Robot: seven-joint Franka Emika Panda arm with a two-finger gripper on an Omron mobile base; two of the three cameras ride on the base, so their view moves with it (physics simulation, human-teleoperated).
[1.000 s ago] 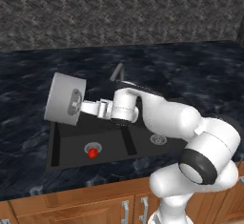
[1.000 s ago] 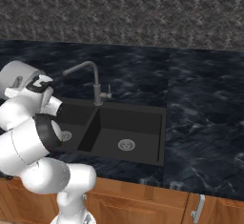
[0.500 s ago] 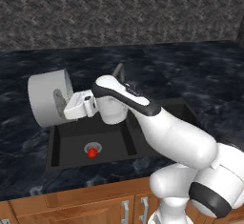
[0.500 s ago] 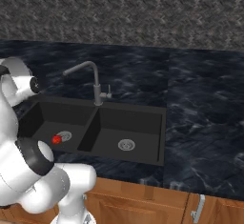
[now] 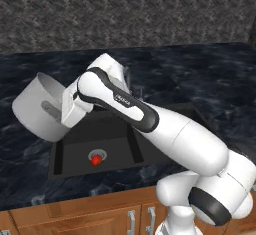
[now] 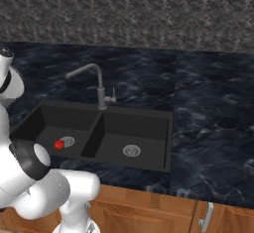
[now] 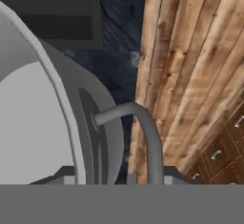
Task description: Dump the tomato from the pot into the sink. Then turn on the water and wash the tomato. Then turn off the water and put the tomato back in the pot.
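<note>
The gripper (image 5: 64, 121) is clenched on the pot (image 5: 37, 106) at its loop handle; stiff metal, probably heavy; the tomato (image 5: 95, 159), small, smooth and likely slippery, lies on the sink (image 5: 165, 110) drain, at the pot's five o'clock.

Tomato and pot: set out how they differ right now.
The tomato is tiny, bright red and round; the pot is wide, silver-grey and hollow. The tomato lies in the left basin of the sink at the drain; the pot is tilted above the counter left of the sink. The tomato lies free; the gripper is shut on the pot's loop handle. Both are round in outline.
</note>
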